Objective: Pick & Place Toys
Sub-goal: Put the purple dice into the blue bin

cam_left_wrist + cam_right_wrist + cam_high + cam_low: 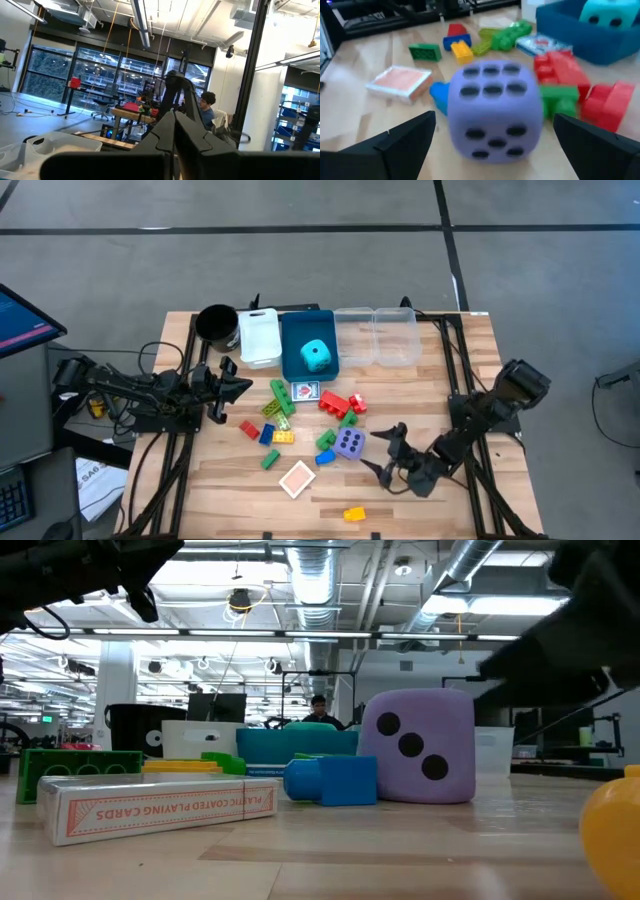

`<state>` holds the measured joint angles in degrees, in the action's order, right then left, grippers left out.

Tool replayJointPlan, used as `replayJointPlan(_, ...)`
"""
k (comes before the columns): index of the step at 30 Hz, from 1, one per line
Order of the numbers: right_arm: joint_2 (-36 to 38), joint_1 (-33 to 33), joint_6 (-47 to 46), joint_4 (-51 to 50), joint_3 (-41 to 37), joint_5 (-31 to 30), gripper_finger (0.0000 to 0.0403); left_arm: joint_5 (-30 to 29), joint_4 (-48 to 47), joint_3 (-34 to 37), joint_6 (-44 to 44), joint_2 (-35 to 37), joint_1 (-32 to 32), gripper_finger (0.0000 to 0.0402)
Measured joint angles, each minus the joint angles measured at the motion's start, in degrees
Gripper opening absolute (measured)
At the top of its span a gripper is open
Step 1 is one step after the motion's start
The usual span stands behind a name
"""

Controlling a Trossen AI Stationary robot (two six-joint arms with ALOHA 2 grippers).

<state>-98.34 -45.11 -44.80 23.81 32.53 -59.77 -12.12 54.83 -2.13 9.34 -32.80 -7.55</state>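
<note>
The purple die (349,444) (492,110) rests on the wooden table among small red (340,402), green (326,440), blue (325,456) and yellow (283,436) bricks. My right gripper (382,450) (493,120) stands open just right of it, low over the table, one finger on either side and apart from it. The cyan die (316,356) lies in the blue bin (292,340). A card box (297,478) lies near the front and another (305,390) by the blue bin. My left gripper (243,387) (175,130) is shut at the table's left, raised and holding nothing.
At the far edge stand a black cup (216,323), a white bin (259,337) and clear bins (375,335). A lone yellow brick (354,514) lies near the front edge. Bare wood shows at the front left and the right. A person sits in the room beyond.
</note>
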Motion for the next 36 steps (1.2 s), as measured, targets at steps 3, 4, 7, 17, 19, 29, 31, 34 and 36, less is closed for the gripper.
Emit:
replayJointPlan(3, -5.7, 0.1, 0.1, 5.3, 0.2, -2.1, 0.0400, 0.0, 0.0, 0.0, 0.0, 0.0, 0.0, 0.0003)
replayJointPlan(4, -7.4, 0.4, 1.0, 7.6, 0.7, -2.5, 0.0400, 0.0, 0.0, 0.0, 0.0, 0.0, 0.0, 0.0003)
replayJointPlan(7, -11.7, 1.4, 3.7, 12.2, 2.1, -3.4, 0.0400, 0.0, 0.0, 0.0, 0.0, 0.0, 0.0, 0.0003)
replayJointPlan(17, -16.8, 4.8, 11.0, 15.9, 7.5, -3.3, 0.0400, 0.0, -0.5, 0.0, 0.0, 0.0, 0.0, 0.0003)
replayJointPlan(19, -17.0, 5.4, 12.1, 15.6, 7.7, -3.2, 0.0400, 0.0, -0.7, 0.0, 0.0, 0.0, 0.0, 0.0003)
replayJointPlan(29, -17.0, 8.8, 12.2, 15.5, 7.8, -0.2, 0.0400, 0.0, -2.3, 0.0, 0.4, 0.0, 0.0, 0.0003)
replayJointPlan(31, -17.0, 9.7, 12.2, 15.5, 7.8, 1.7, 0.0400, 0.0, -2.7, 0.0, 1.3, 0.0, 0.0, 0.0003)
replayJointPlan(34, -17.0, 10.7, 12.3, 15.4, 7.8, 3.1, 0.0400, 0.0, -2.9, 0.0, 1.7, 0.0, 0.0, 0.0003)
replayJointPlan(36, -17.0, 11.2, 12.4, 15.4, 7.8, 3.3, 0.0400, 0.0, -3.0, 0.0, 1.7, 0.0, 0.0, 0.0003)
